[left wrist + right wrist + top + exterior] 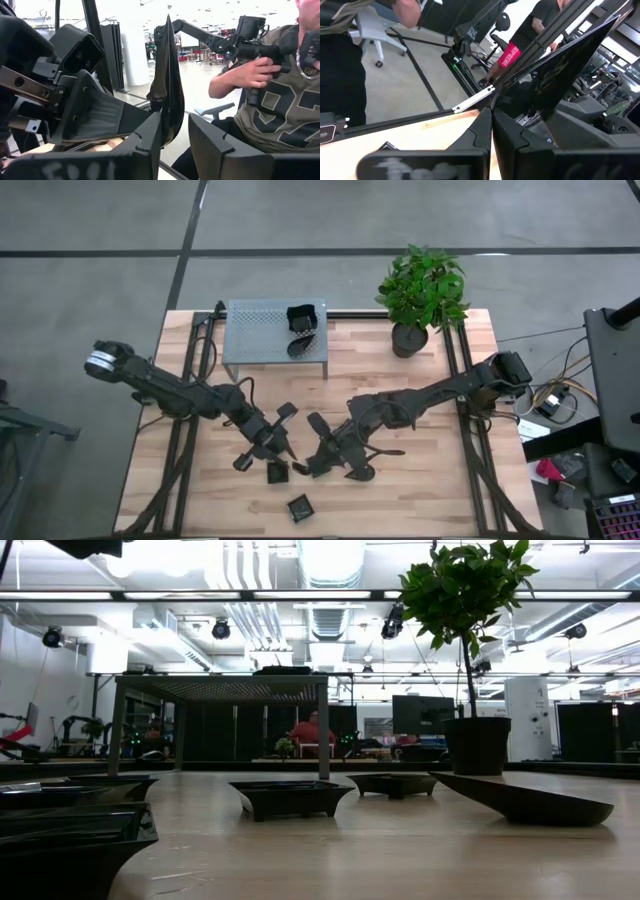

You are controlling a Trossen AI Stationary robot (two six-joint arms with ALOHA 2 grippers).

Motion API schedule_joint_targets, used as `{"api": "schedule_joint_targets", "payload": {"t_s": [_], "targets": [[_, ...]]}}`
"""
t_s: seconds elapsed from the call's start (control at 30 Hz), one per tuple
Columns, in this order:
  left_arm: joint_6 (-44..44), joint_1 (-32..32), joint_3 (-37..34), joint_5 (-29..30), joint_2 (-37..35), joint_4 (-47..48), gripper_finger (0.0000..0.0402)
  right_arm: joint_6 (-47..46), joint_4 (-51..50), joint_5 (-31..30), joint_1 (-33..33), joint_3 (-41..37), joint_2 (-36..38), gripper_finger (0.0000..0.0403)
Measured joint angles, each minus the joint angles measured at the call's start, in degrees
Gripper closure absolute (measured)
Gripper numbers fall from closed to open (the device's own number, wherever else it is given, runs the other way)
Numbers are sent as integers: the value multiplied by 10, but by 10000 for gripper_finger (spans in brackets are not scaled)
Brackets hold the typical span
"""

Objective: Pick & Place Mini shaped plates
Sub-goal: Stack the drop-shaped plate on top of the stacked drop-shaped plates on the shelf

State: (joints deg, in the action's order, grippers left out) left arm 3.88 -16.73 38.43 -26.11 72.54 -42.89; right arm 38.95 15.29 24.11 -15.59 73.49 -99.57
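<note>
My two grippers meet above the table's near middle. My right gripper (312, 460) is shut on a dark leaf-shaped mini plate (167, 85), which stands on edge in the air. My left gripper (175, 137) is open, with one finger on each side of that plate's lower end and a clear gap on one side. Two more mini plates lie flat on the wood below, one (277, 473) under the grippers and one (299, 507) near the front edge. In the low view several plates (290, 798) rest on their bases; neither gripper shows there. My right gripper pinches the plate's rim (515, 92) between its two shut fingers, at one end of the leaf shape. The rest of the plate juts out past the fingertips, lifted clear of the table. My left gripper has the plate's lower end close against one finger (150, 132); I cannot tell whether it touches.
A perforated metal stand (262, 330) at the back carries a square plate (302, 317) and a leaf-shaped plate (302, 345). A potted plant (420, 295) stands at the back right. Beyond the table a person (270, 100) holds a control handle.
</note>
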Motion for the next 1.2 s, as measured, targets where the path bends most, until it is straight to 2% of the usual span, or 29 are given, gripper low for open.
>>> {"api": "schedule_joint_targets", "payload": {"t_s": [0.37,0.57,0.7,0.83,0.97,1.2], "targets": [[-1,0,4,-6,3,0,394,-21,0,6,6,0,1,395],[-4,0,4,-4,3,0,398,-51,-1,0,7,0,1,394],[-11,0,4,-4,0,-1,399,-155,1,-26,7,1,1,394],[-13,0,4,0,-11,2,400,-206,1,-31,10,2,1,392],[-23,1,-2,9,-24,3,401,-287,1,-52,12,6,1,364],[-32,7,-2,51,-35,28,401,-357,-37,-103,17,10,1,268]]}}
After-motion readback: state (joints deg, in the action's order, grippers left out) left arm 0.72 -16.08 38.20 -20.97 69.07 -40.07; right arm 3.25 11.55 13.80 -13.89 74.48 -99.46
